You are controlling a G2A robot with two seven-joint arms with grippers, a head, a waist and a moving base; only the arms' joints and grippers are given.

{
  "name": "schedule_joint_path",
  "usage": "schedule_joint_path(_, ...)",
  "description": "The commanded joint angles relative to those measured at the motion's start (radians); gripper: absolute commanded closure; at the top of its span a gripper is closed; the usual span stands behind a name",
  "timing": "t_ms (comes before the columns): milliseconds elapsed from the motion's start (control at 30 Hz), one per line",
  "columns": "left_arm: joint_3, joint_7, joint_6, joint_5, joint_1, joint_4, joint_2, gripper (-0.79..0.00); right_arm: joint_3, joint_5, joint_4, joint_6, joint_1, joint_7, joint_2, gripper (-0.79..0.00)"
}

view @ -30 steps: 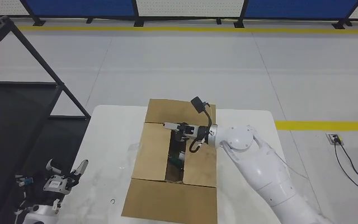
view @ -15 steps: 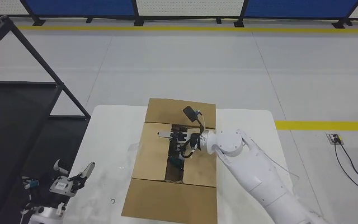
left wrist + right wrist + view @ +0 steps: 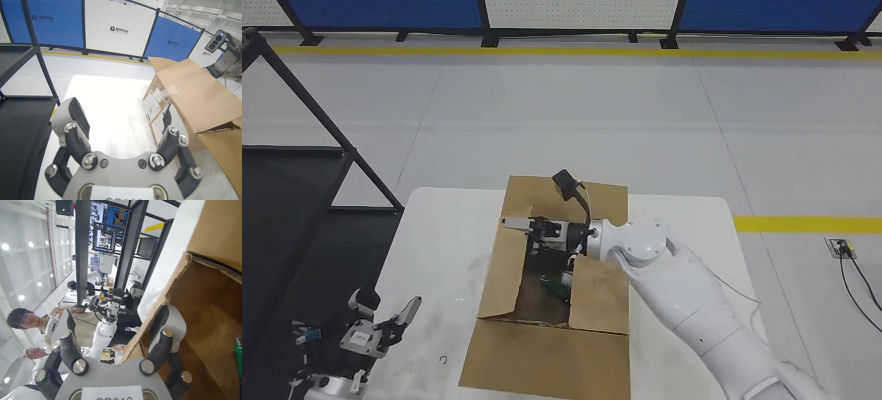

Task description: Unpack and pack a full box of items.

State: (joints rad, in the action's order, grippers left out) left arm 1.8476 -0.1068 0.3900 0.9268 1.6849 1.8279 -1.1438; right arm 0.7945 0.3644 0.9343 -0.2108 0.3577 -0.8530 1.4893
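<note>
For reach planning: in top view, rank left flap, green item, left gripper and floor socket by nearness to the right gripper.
1. Left flap, straddled by right gripper
2. Green item, inside box
3. Left gripper, table's left edge
4. Floor socket, far right

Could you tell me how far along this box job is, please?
Early. Done: the cardboard box is partly opened. In hand: the open right claw straddles one side flap. Left: a green item lies inside, to unpack; the left claw idles open.
</note>
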Motion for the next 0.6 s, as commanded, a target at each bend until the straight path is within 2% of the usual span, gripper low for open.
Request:
schedule_joint_path(0,0.002,-0.004,0.005,-0.004,0.005,0.001,0.000,-0.785,-0.019,-0.002,0.004,0.003,-0.011,0.028,0.013,-0.785)
schedule_joint_path(167,0.015,-0.022,0.018,-0.024,0.022,-0.002,-0.002,-0.785,-0.109,-0.008,-0.026,0.004,-0.052,0.155,0.077,-0.785)
schedule_joint_path(233,0.017,-0.013,0.022,-0.035,0.027,-0.003,-0.003,-0.785,-0.139,-0.027,-0.049,0.009,-0.071,0.141,0.092,-0.785)
schedule_joint_path(567,0.025,-0.009,0.015,-0.038,0.030,-0.006,-0.003,-0.785,-0.135,-0.022,-0.051,0.008,-0.066,0.151,0.092,-0.785)
